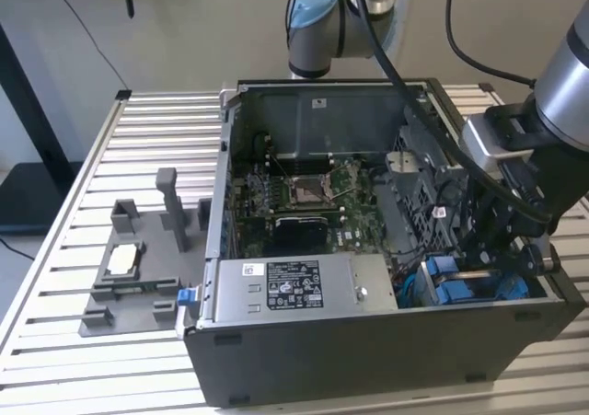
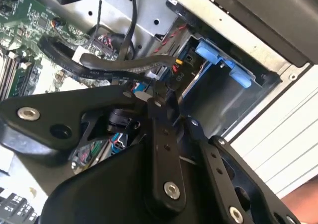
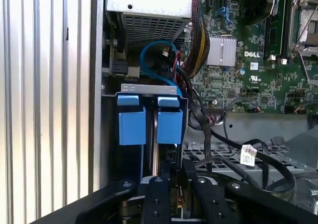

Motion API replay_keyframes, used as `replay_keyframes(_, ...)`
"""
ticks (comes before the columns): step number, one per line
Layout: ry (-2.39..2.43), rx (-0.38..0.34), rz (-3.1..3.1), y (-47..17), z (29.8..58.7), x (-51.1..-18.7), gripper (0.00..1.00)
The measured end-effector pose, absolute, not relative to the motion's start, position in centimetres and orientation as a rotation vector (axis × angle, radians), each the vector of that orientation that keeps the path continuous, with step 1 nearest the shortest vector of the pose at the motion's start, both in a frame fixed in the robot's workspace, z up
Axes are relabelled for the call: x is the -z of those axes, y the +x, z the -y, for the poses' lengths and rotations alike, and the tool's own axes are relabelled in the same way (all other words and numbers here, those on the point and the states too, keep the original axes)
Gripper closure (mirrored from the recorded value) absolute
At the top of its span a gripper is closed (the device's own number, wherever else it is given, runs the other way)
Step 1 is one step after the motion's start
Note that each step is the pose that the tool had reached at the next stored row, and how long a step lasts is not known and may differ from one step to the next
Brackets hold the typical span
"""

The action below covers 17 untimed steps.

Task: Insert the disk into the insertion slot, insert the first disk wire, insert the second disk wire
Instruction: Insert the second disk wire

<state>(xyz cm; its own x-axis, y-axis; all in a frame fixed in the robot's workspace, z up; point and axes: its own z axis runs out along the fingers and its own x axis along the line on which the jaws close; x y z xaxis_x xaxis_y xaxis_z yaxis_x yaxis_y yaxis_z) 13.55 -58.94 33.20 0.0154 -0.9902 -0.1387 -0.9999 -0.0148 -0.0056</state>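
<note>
My gripper point(image 2: 158, 101) sat low in the black computer case point(image 1: 368, 360), fingers point(image 2: 160, 115) nearly closed on a black disk wire point(image 2: 124, 67), insertion slot point(image 3: 149, 119) with blue clips just beyond my fingertips, the disk itself hidden in that bay, pinch point partly blocked by my own linkage.

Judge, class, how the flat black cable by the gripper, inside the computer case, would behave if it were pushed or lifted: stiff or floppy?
Probably floppy: in the second wrist view the flat black cable bends in a loose curve above the gripper. It likely springs back somewhat when pushed, being a wide ribbon. It looks light, yet may snag, since other wires crowd the drive cage.
</note>
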Motion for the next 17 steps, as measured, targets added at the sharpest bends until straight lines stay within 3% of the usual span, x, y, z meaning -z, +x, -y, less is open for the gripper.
replay_keyframes(17, -2.163, -0.145, -2.131, 13.6, 58.9, -34.4, 0.76)
